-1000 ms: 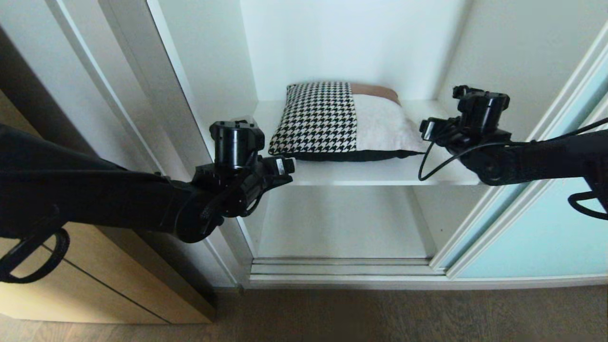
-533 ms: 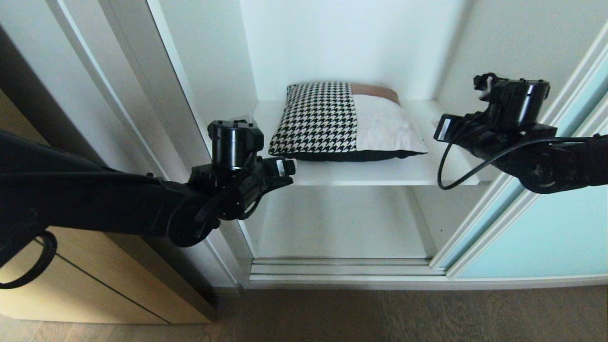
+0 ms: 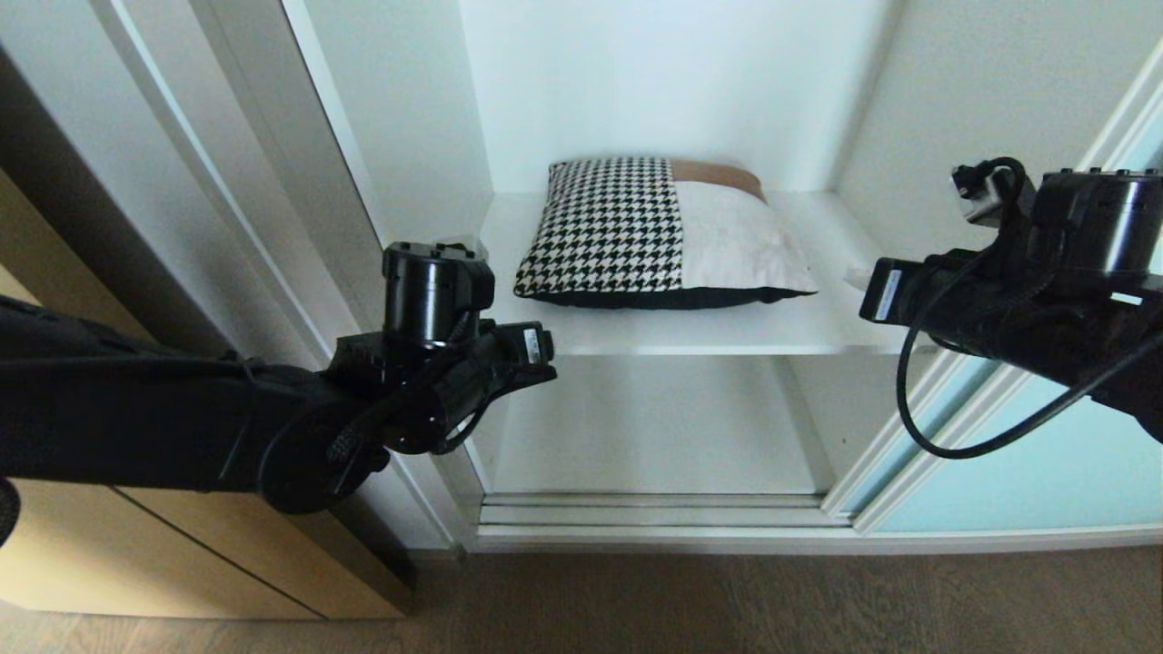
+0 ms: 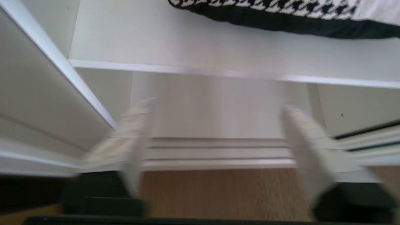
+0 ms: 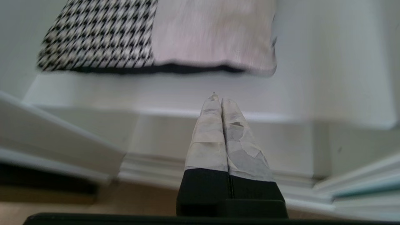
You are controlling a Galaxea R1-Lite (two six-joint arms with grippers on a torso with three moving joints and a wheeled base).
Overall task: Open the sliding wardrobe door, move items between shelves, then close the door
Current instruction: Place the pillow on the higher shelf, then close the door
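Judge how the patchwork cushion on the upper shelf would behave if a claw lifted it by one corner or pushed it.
The cushion looks plump and soft with rounded edges, so lifted by a corner it would probably sag rather than stay flat. It likely weighs little for its bulk. Lying flat on the smooth white shelf, it should slide when pushed, not roll or tip.

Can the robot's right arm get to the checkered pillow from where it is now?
Probably yes. The right gripper hangs just outside the shelf, and nothing stands between it and the pillow. The sliding door is pushed aside. But its fingers are shut, so they would need to open first.
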